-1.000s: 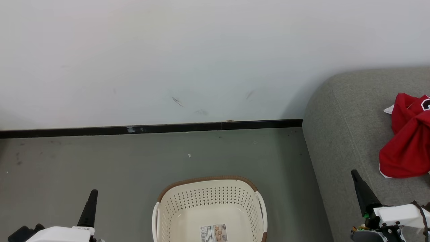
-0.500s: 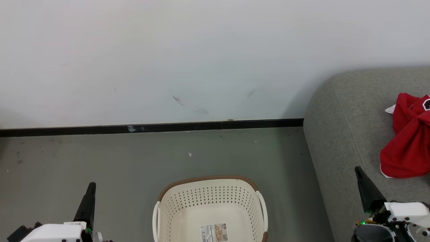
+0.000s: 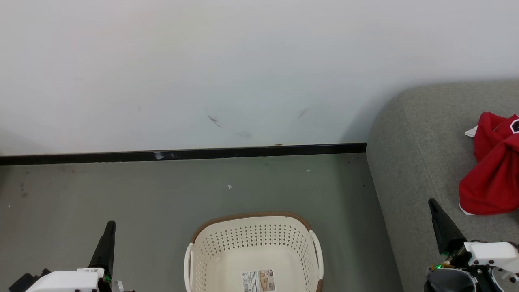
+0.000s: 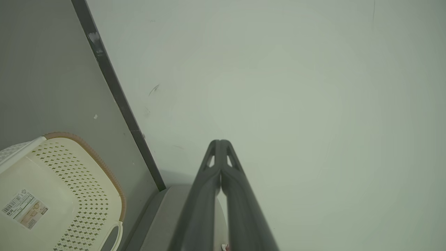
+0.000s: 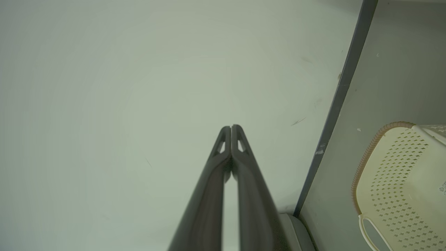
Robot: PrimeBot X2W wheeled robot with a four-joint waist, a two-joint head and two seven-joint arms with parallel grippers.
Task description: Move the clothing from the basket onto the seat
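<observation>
A crumpled red garment with white trim (image 3: 492, 170) lies on the grey sofa seat (image 3: 417, 162) at the right edge of the head view. The cream perforated basket (image 3: 227, 247) stands on the floor at bottom centre, holding nothing but the paper label (image 3: 258, 280) on its bottom; it shows too in the wrist views (image 4: 80, 195) (image 5: 393, 174). My left gripper (image 3: 108, 231) is at the lower left, shut and holding nothing (image 4: 220, 142). My right gripper (image 3: 434, 205) is over the sofa's front edge, shut and holding nothing (image 5: 231, 127).
A white wall (image 3: 243, 69) with a black skirting strip (image 3: 182, 155) runs behind the grey floor (image 3: 121, 194). The sofa's rounded corner (image 3: 389, 109) stands close to the basket's right side.
The view shifted slightly at first. My left gripper rose a little and my right gripper drew slightly rightward; in the last half second nothing moved.
</observation>
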